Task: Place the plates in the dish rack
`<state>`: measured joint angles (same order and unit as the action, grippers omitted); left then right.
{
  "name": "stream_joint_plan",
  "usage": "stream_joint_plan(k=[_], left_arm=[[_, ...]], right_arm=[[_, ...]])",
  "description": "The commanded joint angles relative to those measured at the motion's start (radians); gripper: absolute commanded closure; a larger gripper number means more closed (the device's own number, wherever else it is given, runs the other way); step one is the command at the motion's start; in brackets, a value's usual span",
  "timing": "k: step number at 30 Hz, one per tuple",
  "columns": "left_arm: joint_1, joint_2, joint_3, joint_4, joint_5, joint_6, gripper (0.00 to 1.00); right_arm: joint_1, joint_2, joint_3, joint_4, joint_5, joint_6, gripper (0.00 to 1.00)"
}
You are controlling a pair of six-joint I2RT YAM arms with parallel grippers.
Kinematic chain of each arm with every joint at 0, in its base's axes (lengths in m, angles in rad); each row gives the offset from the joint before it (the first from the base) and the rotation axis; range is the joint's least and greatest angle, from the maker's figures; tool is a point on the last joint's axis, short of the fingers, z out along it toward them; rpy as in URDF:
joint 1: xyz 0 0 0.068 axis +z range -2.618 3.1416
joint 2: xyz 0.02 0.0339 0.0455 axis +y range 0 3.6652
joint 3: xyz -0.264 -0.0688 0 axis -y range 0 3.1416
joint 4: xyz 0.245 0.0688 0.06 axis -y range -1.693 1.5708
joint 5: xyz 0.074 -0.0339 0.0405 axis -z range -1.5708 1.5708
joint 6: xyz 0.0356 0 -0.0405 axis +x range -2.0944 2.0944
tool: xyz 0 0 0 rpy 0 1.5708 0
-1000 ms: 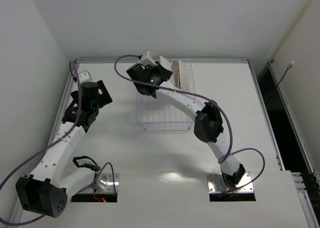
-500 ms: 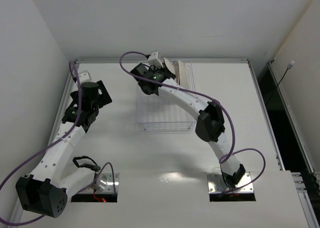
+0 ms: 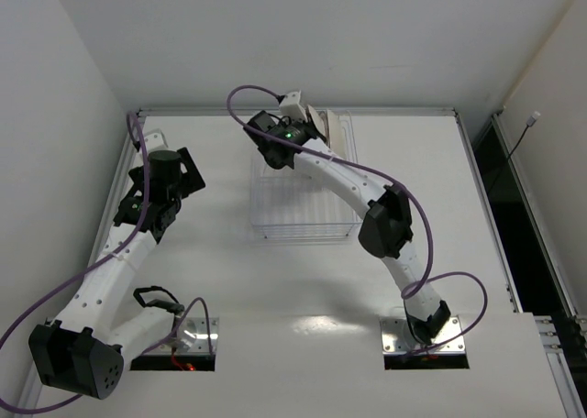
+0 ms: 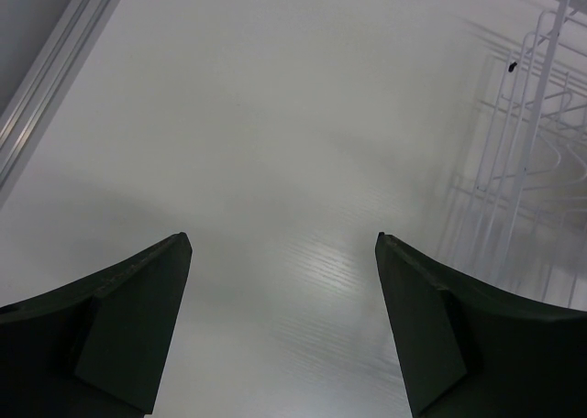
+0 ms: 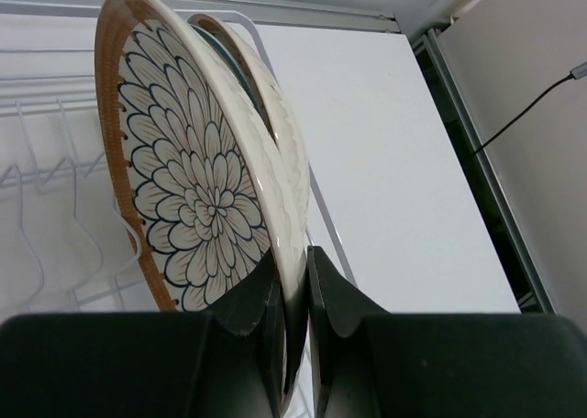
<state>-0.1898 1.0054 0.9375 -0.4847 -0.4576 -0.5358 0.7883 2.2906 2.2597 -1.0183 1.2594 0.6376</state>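
Note:
My right gripper (image 5: 295, 294) is shut on the lower edge of a brown-rimmed plate (image 5: 197, 180) with a white petal pattern and holds it upright on edge. A second brown-rimmed plate (image 5: 246, 70) stands on edge close behind it. In the top view my right gripper (image 3: 301, 127) holds the plate (image 3: 319, 125) over the far end of the dish rack (image 3: 298, 218), next to upright plates (image 3: 337, 136) there. I cannot make out which plate is the sunburst plate. My left gripper (image 4: 282, 326) is open and empty over bare table left of the rack; it also shows in the top view (image 3: 188, 172).
The rack's thin white tines (image 5: 37, 207) stand left of the held plate, and its side rail (image 5: 323, 207) runs to the right. The rack's corner (image 4: 527, 161) lies right of my left gripper. A raised table rim (image 3: 293, 112) runs along the far edge.
My right gripper has moved to the right and toward the far end of the rack with the plate, closing on the plates standing there. The left arm has not moved.

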Motion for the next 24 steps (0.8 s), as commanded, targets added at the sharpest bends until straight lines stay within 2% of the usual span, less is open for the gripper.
stream_joint_plan(k=[1, 6, 15, 16, 17, 18, 19, 20, 21, 24], left_arm=[[0.007, -0.025, -0.002, 0.020, -0.015, -0.009, 0.20], [0.007, -0.025, -0.002, 0.020, -0.006, -0.009, 0.20], [0.007, -0.025, -0.002, 0.020, 0.004, -0.009, 0.20], [0.007, -0.025, -0.002, 0.020, 0.004, -0.009, 0.20], [0.007, -0.025, -0.002, 0.020, 0.004, -0.009, 0.20], [0.007, -0.025, -0.002, 0.020, 0.004, -0.009, 0.20], [0.007, -0.025, -0.002, 0.020, 0.004, -0.009, 0.20], [0.007, -0.025, -0.002, 0.020, 0.004, -0.009, 0.20], [0.007, -0.025, -0.002, 0.020, 0.004, -0.009, 0.20], [0.007, -0.034, -0.002, 0.020, 0.004, -0.009, 0.20]], right_arm=[[-0.040, 0.019, 0.073, -0.014, 0.049, 0.017, 1.00], [-0.050, 0.061, 0.084, 0.021, 0.061, -0.070, 1.00], [-0.011, 0.110, 0.025, 0.369, 0.267, -0.475, 0.99], [-0.011, 0.101, -0.001, 0.429, 0.293, -0.533, 0.99], [-0.011, 0.090, -0.035, 0.618, 0.361, -0.606, 0.99], [-0.011, 0.078, -0.134, 0.768, 0.394, -0.832, 1.00], [-0.001, 0.051, -0.193, 0.944, 0.412, -0.969, 1.00], [-0.001, 0.050, -0.271, 1.229, 0.428, -1.084, 1.00], [-0.001, 0.041, -0.284, 1.295, 0.437, -1.201, 1.00], [-0.001, 0.050, -0.273, 1.298, 0.459, -1.202, 1.00]])
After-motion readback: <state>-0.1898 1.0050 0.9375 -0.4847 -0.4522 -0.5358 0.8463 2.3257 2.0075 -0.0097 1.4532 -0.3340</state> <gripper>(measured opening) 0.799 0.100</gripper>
